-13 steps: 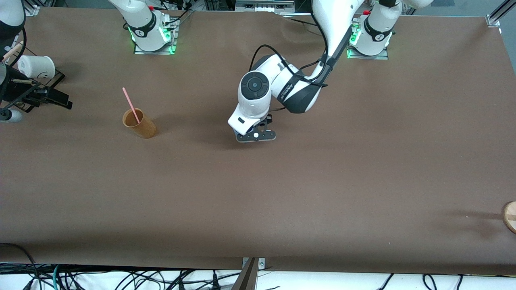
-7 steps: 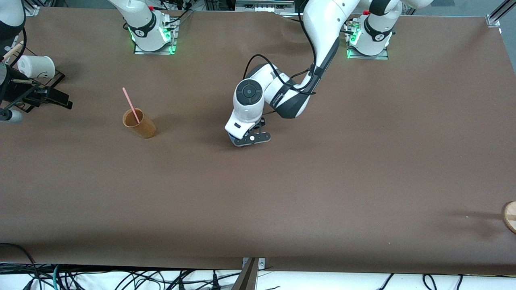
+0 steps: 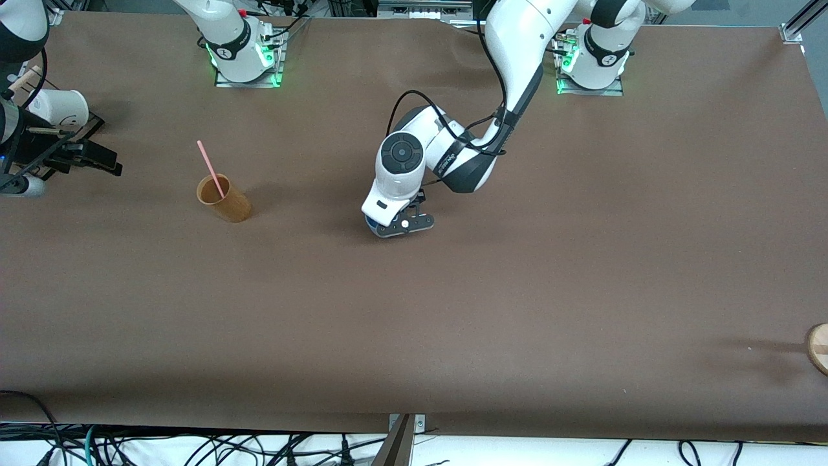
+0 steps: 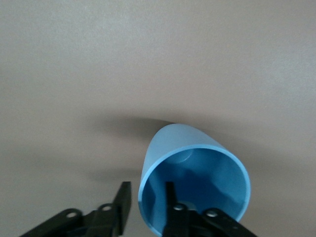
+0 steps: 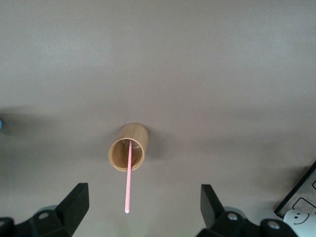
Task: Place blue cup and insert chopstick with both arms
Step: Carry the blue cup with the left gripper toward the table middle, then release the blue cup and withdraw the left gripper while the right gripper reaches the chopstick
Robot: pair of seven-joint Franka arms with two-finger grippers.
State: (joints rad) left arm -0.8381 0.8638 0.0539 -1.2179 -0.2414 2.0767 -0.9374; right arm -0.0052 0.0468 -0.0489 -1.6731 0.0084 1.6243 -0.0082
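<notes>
The blue cup (image 4: 195,180) stands upright on the brown table near its middle; only its edge (image 3: 371,224) shows under the left arm's hand. My left gripper (image 4: 146,191) (image 3: 398,226) straddles the cup's rim, one finger inside and one outside. It is open, with a gap between the outer finger and the wall. The pink chopstick (image 3: 210,162) (image 5: 129,180) leans in a tan cylinder cup (image 3: 224,199) (image 5: 128,154) toward the right arm's end. My right gripper (image 5: 143,197) (image 3: 97,157) hangs open and empty at that end, apart from the chopstick.
A white cup (image 3: 59,107) (image 5: 297,217) sits on a black stand beside the right gripper. A round wooden piece (image 3: 817,349) pokes in at the table edge at the left arm's end, nearer the front camera.
The left arm shifted a little toward the right arm's end and lowered the blue cup. Its jaws then eased apart from the cup wall. The right gripper shifted slightly.
</notes>
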